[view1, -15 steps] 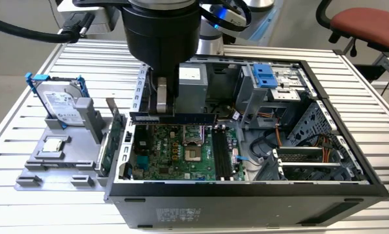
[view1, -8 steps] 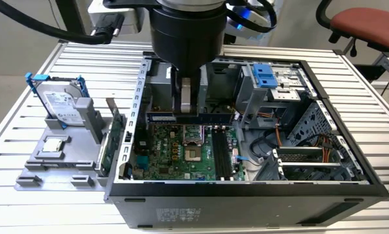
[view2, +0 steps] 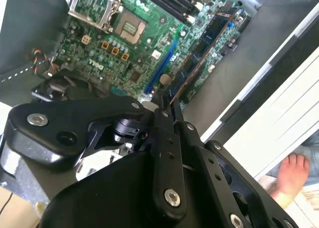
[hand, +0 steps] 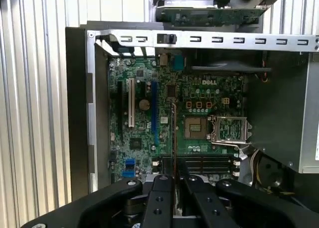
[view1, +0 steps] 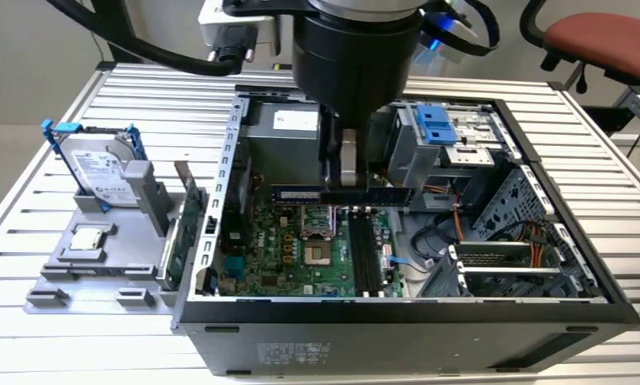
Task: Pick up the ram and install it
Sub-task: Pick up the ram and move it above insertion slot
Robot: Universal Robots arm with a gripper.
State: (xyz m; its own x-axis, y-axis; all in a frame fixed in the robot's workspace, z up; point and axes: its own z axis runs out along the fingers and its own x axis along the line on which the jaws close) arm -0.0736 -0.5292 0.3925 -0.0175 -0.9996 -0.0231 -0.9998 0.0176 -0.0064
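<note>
Open computer case (view1: 406, 321) low in the exterior view on slatted metal desk (view1: 21, 345), hand (view1: 345, 183) clamped on the ram (view1: 298, 195) at centre over green motherboard (view1: 298, 249), hard drive (view1: 101, 172) at the exterior view's left, red chair (view1: 604, 36) upper right beyond.

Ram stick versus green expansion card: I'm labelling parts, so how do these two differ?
The thin dark bluish ram stick is clamped in the black gripper over the green motherboard; the larger green expansion card stands in the grey holder outside the black computer case. The ram is narrow and dark, the card broader and green. Both are flat circuit boards on edge.
</note>
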